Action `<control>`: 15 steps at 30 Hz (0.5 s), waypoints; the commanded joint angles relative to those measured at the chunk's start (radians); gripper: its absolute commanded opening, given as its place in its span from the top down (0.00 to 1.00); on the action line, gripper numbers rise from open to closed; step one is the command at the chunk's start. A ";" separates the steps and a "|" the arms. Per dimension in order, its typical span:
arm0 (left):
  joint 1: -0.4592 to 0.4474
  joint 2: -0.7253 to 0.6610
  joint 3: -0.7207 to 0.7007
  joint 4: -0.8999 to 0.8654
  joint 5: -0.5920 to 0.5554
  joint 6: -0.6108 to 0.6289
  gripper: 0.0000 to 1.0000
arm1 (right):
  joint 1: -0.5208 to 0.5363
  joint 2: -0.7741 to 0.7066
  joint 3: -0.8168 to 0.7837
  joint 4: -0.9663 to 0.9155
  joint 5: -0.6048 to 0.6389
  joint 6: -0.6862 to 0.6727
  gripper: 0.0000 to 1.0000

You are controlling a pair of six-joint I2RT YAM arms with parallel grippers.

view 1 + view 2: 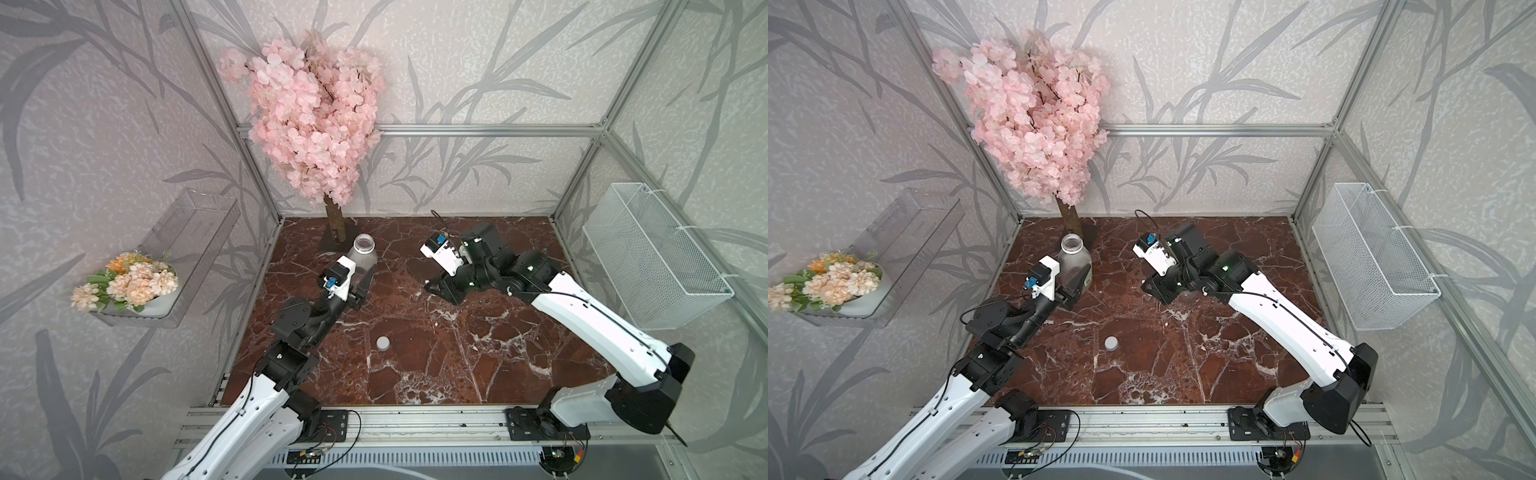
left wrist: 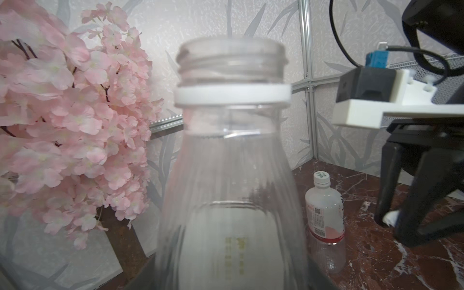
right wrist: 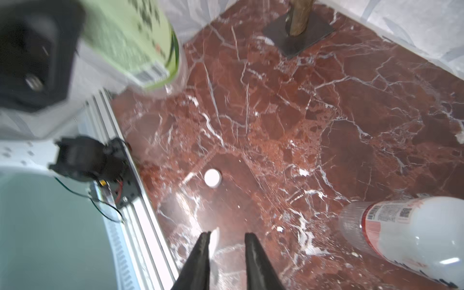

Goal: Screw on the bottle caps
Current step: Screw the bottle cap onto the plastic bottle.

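My left gripper [image 1: 362, 283] is closing on the clear bottle [image 1: 365, 248], low on its body, with the bottle upright in both top views. Its threaded mouth [image 2: 232, 54] is open, with a white ring below. A plain white cap [image 1: 382, 343] lies on the marble in front, also seen from the right wrist [image 3: 213, 177]. The white-wrapped bottle [image 2: 325, 213] stands further back with a printed cap [image 2: 322, 176] on it; the right arm hides it in the top views. My right gripper [image 3: 227, 237] is open beside that bottle [image 3: 414, 231], with only a small white bit against one finger [image 3: 204, 251].
A pink blossom tree [image 1: 316, 120] on a dark base plate [image 3: 298, 32] stands at the back left, close behind the clear bottle. A white wire basket [image 1: 652, 257] hangs on the right wall and a clear shelf with flowers [image 1: 129, 282] on the left. An aluminium rail [image 1: 415, 419] borders the front.
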 commanded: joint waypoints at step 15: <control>0.008 -0.130 -0.031 -0.017 -0.329 0.139 0.46 | 0.222 0.351 0.089 -0.165 0.109 -0.163 0.35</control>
